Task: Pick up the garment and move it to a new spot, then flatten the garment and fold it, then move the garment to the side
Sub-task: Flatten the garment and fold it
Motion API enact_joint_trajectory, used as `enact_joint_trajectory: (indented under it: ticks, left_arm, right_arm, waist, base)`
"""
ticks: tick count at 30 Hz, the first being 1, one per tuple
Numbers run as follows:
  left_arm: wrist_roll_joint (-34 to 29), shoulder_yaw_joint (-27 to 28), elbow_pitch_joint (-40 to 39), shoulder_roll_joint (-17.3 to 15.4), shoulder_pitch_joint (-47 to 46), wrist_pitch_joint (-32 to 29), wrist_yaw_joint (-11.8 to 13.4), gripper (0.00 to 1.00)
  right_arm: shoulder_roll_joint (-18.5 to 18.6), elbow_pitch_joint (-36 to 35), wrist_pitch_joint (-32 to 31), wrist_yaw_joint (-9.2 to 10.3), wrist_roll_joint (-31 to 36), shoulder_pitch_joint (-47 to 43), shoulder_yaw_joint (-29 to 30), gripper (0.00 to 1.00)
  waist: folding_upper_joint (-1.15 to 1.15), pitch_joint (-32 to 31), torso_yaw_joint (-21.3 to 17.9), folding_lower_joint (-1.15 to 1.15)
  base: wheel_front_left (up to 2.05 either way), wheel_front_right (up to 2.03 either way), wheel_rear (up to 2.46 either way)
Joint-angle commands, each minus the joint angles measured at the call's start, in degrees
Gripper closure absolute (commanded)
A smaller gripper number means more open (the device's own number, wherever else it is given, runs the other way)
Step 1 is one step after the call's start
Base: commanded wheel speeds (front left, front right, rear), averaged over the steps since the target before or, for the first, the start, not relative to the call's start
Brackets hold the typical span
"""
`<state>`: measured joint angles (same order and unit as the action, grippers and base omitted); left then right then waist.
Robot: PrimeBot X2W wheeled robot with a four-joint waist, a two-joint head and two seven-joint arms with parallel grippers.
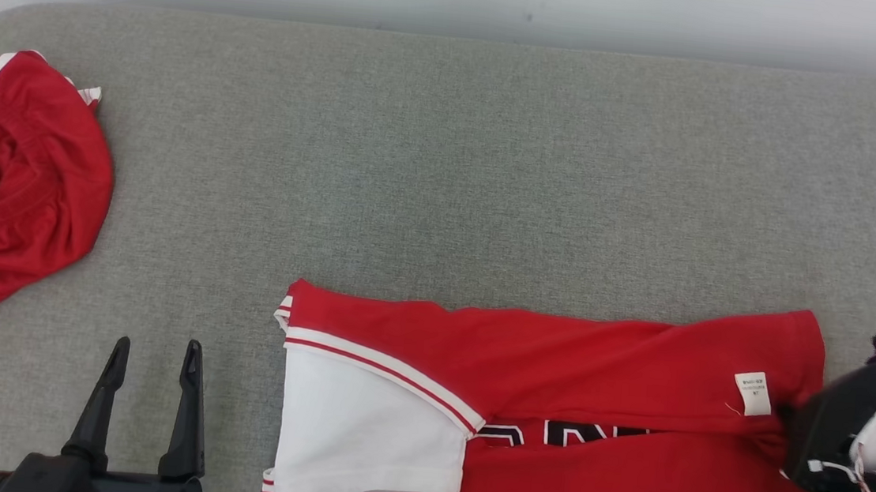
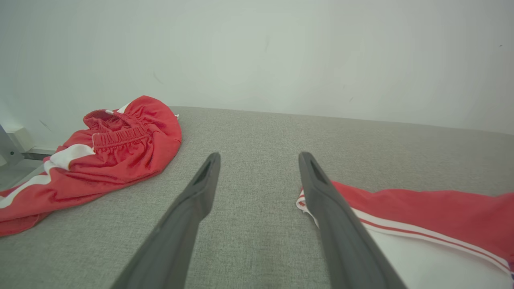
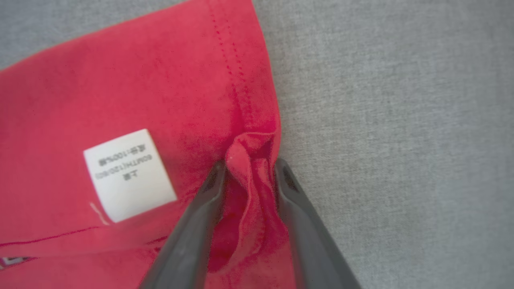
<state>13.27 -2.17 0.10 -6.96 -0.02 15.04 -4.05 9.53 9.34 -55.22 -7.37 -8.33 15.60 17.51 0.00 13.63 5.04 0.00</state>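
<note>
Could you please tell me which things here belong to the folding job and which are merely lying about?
Part of the job: red shirt, folded lengthwise; right pincer, pinching its hem; left pincer, open, beside the white sleeve.
Just lying about: crumpled red shorts, far left on the grey table.

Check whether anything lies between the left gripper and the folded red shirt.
Nothing visible does. Bare grey table separates the open left gripper from the near edge of the shirt; the red shorts lie on its other side.
</note>
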Motion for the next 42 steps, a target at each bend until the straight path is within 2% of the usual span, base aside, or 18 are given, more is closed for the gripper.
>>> enact_joint_trajectory:
  ticks: [1, 5, 10, 17, 22, 28, 29, 32, 33, 37, 42]
  left_arm:
    - [-0.50, 0.31, 0.11, 0.33, -0.42, 0.16, -0.20, 0.00]
    - [-1.10, 1.11, -0.16, 0.77, -0.72, 0.16, -0.65, 0.00]
    - [-1.61, 1.59, 0.34, 1.16, -1.14, 0.16, -1.41, 0.00]
    - [-2.15, 1.47, 0.95, 1.55, -1.50, 0.17, -2.11, 0.00]
    - [-2.19, 1.93, 1.34, 1.86, -1.41, 0.17, -2.37, 0.00]
    - [-2.27, 1.90, 2.31, 2.10, -1.25, 0.17, -2.87, 0.00]
    - [-2.28, 1.71, 2.65, 2.20, -1.04, 0.17, -2.99, 0.00]
    - [-1.94, 1.77, 3.10, 2.22, -0.50, 0.17, -2.98, 0.00]
    - [-1.94, 1.77, 3.10, 2.22, -0.50, 0.17, -2.98, 0.00]
    - [-1.57, 1.72, 3.55, 2.40, -0.20, 0.17, -3.18, 0.00]
    - [-1.20, 1.38, 3.98, 2.61, -0.02, 0.17, -3.35, 0.00]
  right_arm:
    - [-1.24, 0.66, -0.34, -0.23, -1.22, -1.13, -1.11, 1.00]
    - [-0.24, -1.47, 5.33, -0.19, 0.51, 1.88, 2.51, 1.00]
    - [-0.36, -0.15, 11.96, -0.15, 4.89, 5.25, 8.94, 1.00]
    - [-0.06, 0.25, 16.84, -0.15, 11.89, 5.70, 19.33, 1.00]
    - [-0.99, -1.58, 19.14, -0.15, 14.38, 3.92, 22.57, 1.00]
    - [-2.90, -6.00, 18.90, -0.15, 12.85, 0.54, 16.59, 1.00]
    - [-3.48, -8.07, 18.45, -0.15, 11.89, -1.01, 12.93, 1.00]
    - [-4.32, -11.37, 17.43, -0.15, 10.09, -2.97, 6.62, 1.00]
    - [-4.32, -11.37, 17.43, -0.15, 10.09, -2.97, 6.62, 1.00]
    - [-4.94, -14.59, 16.12, -0.15, 8.29, -5.48, -2.51, 1.00]
    - [-5.51, -14.99, 15.51, -0.15, 5.98, -5.43, -13.41, 1.00]
  waist:
    - [0.00, -0.01, -0.18, 0.00]
    - [0.00, 0.02, -1.30, 0.00]
    - [0.00, -0.01, -3.25, 0.00]
    - [0.00, -0.11, -5.15, 0.00]
    - [0.00, -0.17, -5.88, 0.00]
    - [0.00, -1.43, -5.90, 0.00]
    - [0.00, -2.03, -5.73, 0.00]
    - [0.00, -2.81, -5.30, 0.00]
    - [0.00, -2.81, -5.30, 0.00]
    - [0.00, -3.71, -4.61, 0.00]
    - [0.00, -4.34, -3.96, 0.00]
  base:
    - [0.00, 0.00, 0.00]
    - [0.00, 0.00, 0.00]
    - [0.00, 0.00, 0.00]
    - [0.00, 0.00, 0.00]
    - [0.00, 0.00, 0.00]
    - [0.00, 0.00, 0.00]
    - [0.00, 0.00, 0.00]
    - [0.00, 0.00, 0.00]
    - [0.00, 0.00, 0.00]
    - [0.00, 0.00, 0.00]
    - [0.00, 0.00, 0.00]
